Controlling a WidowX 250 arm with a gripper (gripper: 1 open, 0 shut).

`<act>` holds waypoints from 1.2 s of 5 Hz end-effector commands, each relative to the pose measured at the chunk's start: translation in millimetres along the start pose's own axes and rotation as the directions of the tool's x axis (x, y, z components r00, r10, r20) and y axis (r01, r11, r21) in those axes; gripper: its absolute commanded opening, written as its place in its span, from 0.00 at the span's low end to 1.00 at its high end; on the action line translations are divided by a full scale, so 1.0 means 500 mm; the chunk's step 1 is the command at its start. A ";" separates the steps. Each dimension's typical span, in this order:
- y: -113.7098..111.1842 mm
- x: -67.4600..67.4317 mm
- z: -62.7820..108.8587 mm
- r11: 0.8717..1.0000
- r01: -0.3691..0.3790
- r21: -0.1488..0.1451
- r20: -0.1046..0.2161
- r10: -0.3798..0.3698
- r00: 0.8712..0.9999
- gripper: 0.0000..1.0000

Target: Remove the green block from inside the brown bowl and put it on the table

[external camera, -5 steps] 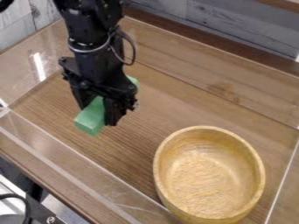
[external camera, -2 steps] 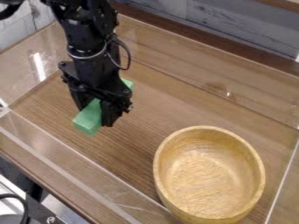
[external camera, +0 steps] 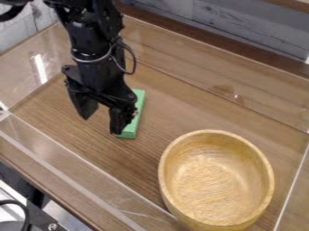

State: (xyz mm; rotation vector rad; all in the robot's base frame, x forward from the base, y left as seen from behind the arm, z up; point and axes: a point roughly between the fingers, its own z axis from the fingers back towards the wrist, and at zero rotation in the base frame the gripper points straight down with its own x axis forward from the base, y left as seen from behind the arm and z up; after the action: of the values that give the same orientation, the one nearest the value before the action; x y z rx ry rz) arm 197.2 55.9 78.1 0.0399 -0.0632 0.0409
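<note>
Released-looking block, close on the bowl side of the open tool

Outside the large round light-brown wooden bowl (external camera: 218,185), on its far-left side as seen by the camera: the small flat bright-green rectangular block (external camera: 132,114). Lying on the brown wood-grain surface (external camera: 200,99), apart from the bowl's rim, with the long axis running away from the camera, slightly aslant, past the bowl rather than straight at it. Partly hidden behind the bowl-side finger of the black metal tool (external camera: 103,121), so hard to rule out a light touch there.

Seen beyond the bowl's left side, with fingers spread wide and nothing gripped between them: the tool. Placed more toward the bowl than the middle of that spread: the block, tight by the nearer-to-bowl finger and off-centre from the opening. To be judged from that: little or nothing left of the task beyond drawing the tool clear.

Best to rise straight up first, then swing away on the side opposite the bowl. Worth avoiding: any sideways sweep toward the bowl at this height, likely to catch the block's long edge and push or twist it bowlward. No need to close again, nor to turn the tool to match the block's long axis, unless intending a regrasp.
</note>
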 end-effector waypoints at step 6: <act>-0.002 0.049 0.017 0.998 0.066 -0.012 0.034 -0.065 0.997 1.00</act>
State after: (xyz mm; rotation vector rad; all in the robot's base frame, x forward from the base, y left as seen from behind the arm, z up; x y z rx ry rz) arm 211.4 54.6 77.7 0.0178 -0.0524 -0.0178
